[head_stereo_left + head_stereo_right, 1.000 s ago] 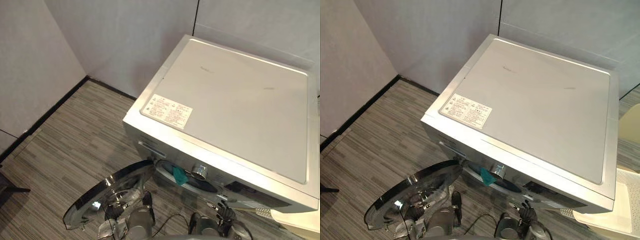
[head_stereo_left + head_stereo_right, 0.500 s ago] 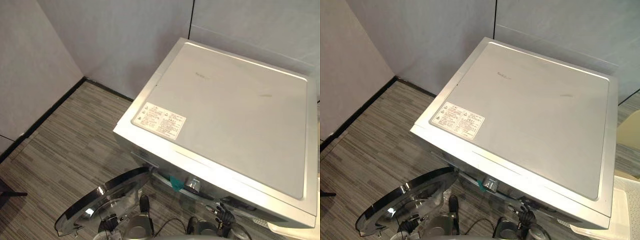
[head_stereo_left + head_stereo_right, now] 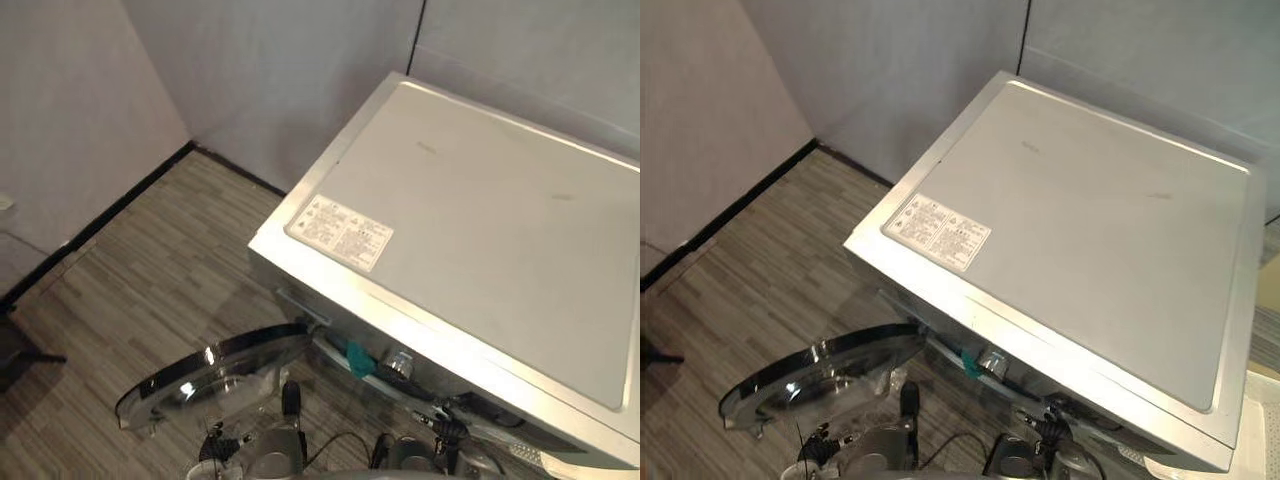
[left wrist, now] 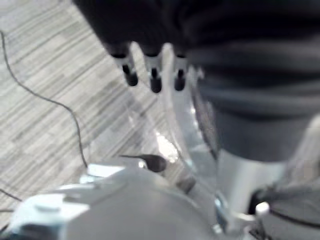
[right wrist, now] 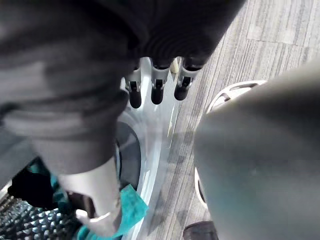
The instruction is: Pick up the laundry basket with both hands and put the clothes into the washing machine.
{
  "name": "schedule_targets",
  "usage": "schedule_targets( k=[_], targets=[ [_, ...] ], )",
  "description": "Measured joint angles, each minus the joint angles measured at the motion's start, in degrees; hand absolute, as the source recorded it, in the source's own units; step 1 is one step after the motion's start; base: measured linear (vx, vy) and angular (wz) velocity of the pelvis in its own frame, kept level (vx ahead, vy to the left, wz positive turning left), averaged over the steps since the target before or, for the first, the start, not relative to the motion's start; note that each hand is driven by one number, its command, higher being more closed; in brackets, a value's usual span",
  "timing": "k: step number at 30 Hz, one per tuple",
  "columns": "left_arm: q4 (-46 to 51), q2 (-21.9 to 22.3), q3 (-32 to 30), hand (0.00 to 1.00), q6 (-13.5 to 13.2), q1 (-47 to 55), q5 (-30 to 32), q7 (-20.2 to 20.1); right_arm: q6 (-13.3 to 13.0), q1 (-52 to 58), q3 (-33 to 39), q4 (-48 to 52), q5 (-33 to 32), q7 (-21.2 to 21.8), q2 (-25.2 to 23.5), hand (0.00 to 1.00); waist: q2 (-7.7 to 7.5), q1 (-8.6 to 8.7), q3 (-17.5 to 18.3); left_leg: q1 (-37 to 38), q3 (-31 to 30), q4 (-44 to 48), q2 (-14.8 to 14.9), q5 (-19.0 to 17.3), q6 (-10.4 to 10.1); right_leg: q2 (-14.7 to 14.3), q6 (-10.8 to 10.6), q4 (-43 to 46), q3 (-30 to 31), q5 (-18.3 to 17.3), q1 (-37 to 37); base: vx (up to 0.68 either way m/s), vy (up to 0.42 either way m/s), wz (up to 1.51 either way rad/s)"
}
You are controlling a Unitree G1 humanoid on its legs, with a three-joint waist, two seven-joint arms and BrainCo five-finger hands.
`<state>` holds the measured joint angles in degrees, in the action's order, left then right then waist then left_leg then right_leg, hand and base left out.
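A silver front-loading washing machine (image 3: 480, 200) with a flat lid stands in a corner of plain grey walls (image 3: 280, 80) on a grey striped floor (image 3: 150, 270), seen from above. Its round glass door (image 3: 215, 378), rimmed in chrome, is swung wide open toward the robot's left. 1 small teal cloth (image 3: 358, 358) lies at the mouth of the drum, draped over the rim of the opening rather than deep inside. The right wrist view shows it close to the right hand (image 5: 157, 85), with the dark studded drum wall beside it. The right hand hangs in front of the opening, its fingers loosely extended and holding nothing. The left hand (image 4: 152, 70) hangs low near the open door's chrome rim, its fingers likewise relaxed and empty. At the lower right edge of the right eye view, beside the machine, sits a pale perforated container (image 3: 1262, 420). It is probably the laundry basket, though too little of it shows to be sure. Neither hand is touching it. Judging from this, the door is open and at least 1 garment has reached the machine. What appears to remain is pushing the teal cloth fully into the drum. Whether more clothes wait in the container cannot be told.
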<state>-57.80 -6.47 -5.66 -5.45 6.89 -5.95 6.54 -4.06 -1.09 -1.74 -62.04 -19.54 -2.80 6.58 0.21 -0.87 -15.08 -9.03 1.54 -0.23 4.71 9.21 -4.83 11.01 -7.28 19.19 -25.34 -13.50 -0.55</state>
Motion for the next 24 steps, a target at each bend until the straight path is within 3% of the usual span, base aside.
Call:
schedule_targets(
  k=[2,3,4,5,6,7,8,11,13,19,22,24],
  targets=[
    [0.1,0.4,0.9,0.0,0.0,-0.5,-0.1,0.1,-0.1,-0.7,-1.5,0.5,0.0,0.6,0.9,0.0,1.2,-0.18,-0.7,-0.8,-0.2,0.3,0.1,-0.3,-0.1,0.1,-0.5,0.7,-1.6,-0.8,0.0,-0.16,0.002,0.48],
    [0.3,0.5,1.0,0.0,0.1,-0.9,-0.1,0.1,-0.1,-1.1,-1.2,0.4,-0.1,0.5,0.9,0.0,1.15,-0.07,-0.8,-1.7,1.1,1.2,0.2,-4.0,-1.8,0.8,0.6,-0.6,-2.8,0.6,0.1,-0.11,0.035,0.37],
    [1.0,-0.4,0.9,0.0,0.0,-1.5,-0.3,0.1,-0.4,-2.2,-1.0,0.4,-0.1,0.6,0.3,0.0,-0.01,-0.39,-1.5,-5.2,3.8,12.8,0.2,-5.5,0.1,2.9,1.9,-0.1,-3.2,2.3,-1.0,-0.11,0.052,0.29],
    [1.2,-0.4,0.7,0.0,-0.1,-1.4,-0.5,0.1,-0.5,-2.6,-1.0,0.5,-0.1,0.6,0.1,0.0,0.01,-0.51,-1.5,-6.4,4.1,20.0,0.3,-6.7,0.8,3.7,1.8,0.4,-2.9,2.5,-1.4,-0.06,0.051,0.09],
    [1.2,0.3,0.5,0.0,-0.1,-1.2,-0.7,0.1,-0.5,-2.8,-1.1,0.5,-0.1,0.6,-0.1,0.0,0.09,-0.36,-1.5,-6.6,3.8,27.1,0.7,-11.0,0.5,4.5,1.8,1.1,-2.4,2.7,-1.5,-0.04,0.076,-0.08],
    [1.1,0.7,0.3,0.0,-0.1,-0.8,-0.7,0.3,-0.6,-3.0,-1.0,0.7,-0.1,0.6,-0.2,0.0,0.9,-0.21,-1.2,-4.8,2.6,29.0,1.8,-14.3,-2.2,4.5,1.4,1.5,-1.6,3.0,-1.5,-0.04,0.178,-0.25],
    [0.9,1.0,0.4,0.0,0.1,-0.8,-0.6,0.1,-0.6,-3.6,0.1,0.6,-0.1,0.6,-0.3,0.0,2.15,0.09,-0.6,-2.3,2.5,25.1,2.1,-16.3,-1.3,3.6,1.1,0.6,-0.7,4.2,-1.5,-0.03,0.198,-0.28],
    [0.9,0.0,0.7,0.0,0.1,-1.7,-0.6,0.0,-0.2,-3.0,3.2,0.3,-0.2,0.8,-2.8,0.0,0.31,0.11,0.5,2.6,3.4,14.4,1.1,-16.0,-0.9,3.1,0.1,-4.0,-0.5,7.6,-0.6,-0.03,0.13,-0.14],
    [0.9,-0.5,1.6,0.0,0.1,-1.5,-0.6,0.0,0.0,-2.1,4.6,0.3,-0.8,0.8,-3.3,0.0,-0.64,0.09,1.4,4.7,3.8,10.0,-0.4,-13.7,-0.4,3.8,-0.4,-6.0,-0.4,9.4,-0.3,-0.06,0.099,-0.08],
    [0.8,-0.5,3.8,0.0,-0.1,-2.0,-0.1,-0.3,0.2,-0.4,6.4,0.3,-2.5,0.8,-3.0,0.0,-0.76,0.22,3.6,9.3,5.6,-1.4,-4.0,-7.8,2.2,5.9,-3.4,-10.6,0.6,12.6,0.1,-0.07,0.09,-0.06],
    [-0.3,-0.8,3.7,0.0,-0.2,-2.2,0.1,-0.4,0.7,-1.4,6.1,-0.2,-2.3,0.8,-3.6,0.0,-1.42,-0.12,3.8,9.7,8.8,-2.8,-4.6,-7.1,3.1,5.8,-2.9,-11.5,2.6,14.3,-1.5,-0.07,0.075,-0.4],
    [-1.2,-1.4,3.7,0.0,-0.1,-2.2,0.8,-0.4,0.7,-2.1,5.5,-0.1,-2.3,1.0,-4.4,0.0,-1.75,-0.11,3.9,10.0,10.3,-2.6,-4.5,-7.4,3.5,6.2,-1.3,-11.1,1.7,15.4,-1.7,-0.04,0.052,-0.48]
  ],
)
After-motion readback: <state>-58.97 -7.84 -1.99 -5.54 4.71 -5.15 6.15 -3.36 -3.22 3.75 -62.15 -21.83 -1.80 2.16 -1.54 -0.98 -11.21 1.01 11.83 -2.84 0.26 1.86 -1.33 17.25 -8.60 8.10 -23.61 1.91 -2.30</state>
